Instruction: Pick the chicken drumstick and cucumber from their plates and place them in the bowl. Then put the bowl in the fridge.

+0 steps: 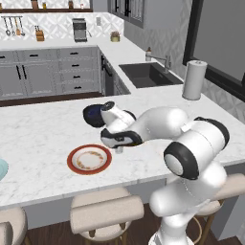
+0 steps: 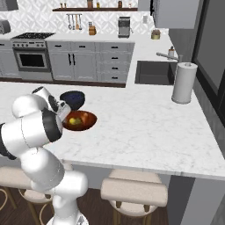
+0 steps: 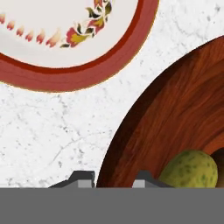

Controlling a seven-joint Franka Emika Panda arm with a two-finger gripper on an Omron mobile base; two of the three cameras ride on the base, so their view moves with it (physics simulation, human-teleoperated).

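Note:
The reddish-brown bowl stands on the marble counter and holds the yellow-green cucumber with a golden-brown piece, apparently the chicken drumstick, beside it. In the hand view the cucumber lies inside the bowl. My gripper points down at the bowl's near rim, one fingertip outside the wall and one inside, not yet closed on it. From the left base view, the gripper sits low beside the bare red-rimmed plate. The pale blue plate shows at the left edge. The fridge is out of view.
A dark navy bowl stands just behind the reddish-brown one. A paper towel roll and a sink are at the far right. Stools stand below the counter's front edge.

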